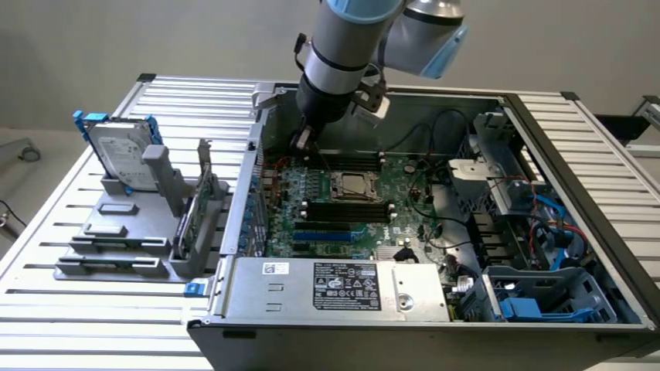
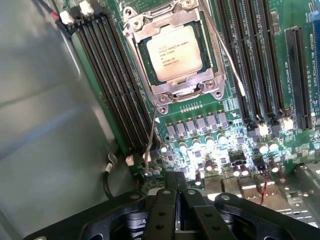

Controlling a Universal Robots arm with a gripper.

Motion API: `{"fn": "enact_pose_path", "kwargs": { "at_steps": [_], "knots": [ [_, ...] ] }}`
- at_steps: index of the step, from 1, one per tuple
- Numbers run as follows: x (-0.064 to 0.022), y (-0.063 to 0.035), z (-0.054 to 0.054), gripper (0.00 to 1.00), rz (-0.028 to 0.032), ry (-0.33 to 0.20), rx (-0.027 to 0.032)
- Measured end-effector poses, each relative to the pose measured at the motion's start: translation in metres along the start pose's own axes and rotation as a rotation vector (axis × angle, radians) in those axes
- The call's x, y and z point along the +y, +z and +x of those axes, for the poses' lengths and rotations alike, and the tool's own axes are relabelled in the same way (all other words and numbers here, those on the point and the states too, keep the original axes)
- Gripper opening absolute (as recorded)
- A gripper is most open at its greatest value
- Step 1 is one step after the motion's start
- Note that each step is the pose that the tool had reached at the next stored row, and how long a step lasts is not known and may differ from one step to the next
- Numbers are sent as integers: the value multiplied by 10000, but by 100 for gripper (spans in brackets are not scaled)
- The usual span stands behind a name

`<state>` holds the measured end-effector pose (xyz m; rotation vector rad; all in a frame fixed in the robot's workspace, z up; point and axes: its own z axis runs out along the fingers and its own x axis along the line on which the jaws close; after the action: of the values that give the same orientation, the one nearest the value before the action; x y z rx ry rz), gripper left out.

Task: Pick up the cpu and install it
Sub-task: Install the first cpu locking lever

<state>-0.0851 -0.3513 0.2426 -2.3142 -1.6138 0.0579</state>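
Note:
The cpu [image 2: 175, 52], a flat silver square with printed text, lies inside the metal-framed socket [image 2: 165, 92] on the green motherboard [image 2: 215, 135]. In the exterior view the cpu [image 1: 354, 185] sits mid-board inside the open computer case. My gripper [image 2: 176, 179] is shut with nothing between its black fingers. It hovers above the board's edge beside the socket, apart from the cpu. In the exterior view the gripper [image 1: 302, 143] hangs by the case's far wall, toward that view's left of the socket. Two thin wire levers [image 2: 227, 55] run along the socket's sides.
Black memory slots [image 2: 112, 95] flank the socket on both sides. The grey case wall [image 2: 45, 125] is close beside the gripper. Outside the case, at the exterior view's left, a silver hard drive with blue brackets [image 1: 116, 151] stands on a grey holder [image 1: 113, 247]. Cables [image 1: 454, 232] crowd the case's right.

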Motion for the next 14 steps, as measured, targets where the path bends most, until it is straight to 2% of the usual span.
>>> {"fn": "enact_pose_path", "kwargs": {
  "at_steps": [8, 10, 14],
  "knots": [
    [1, 2, 0, 11, -153, 1182, 434],
    [1, 2, 0, 11, -157, 1399, 573],
    [0, 2, 0, 11, -113, 1730, 901]
  ]
}}
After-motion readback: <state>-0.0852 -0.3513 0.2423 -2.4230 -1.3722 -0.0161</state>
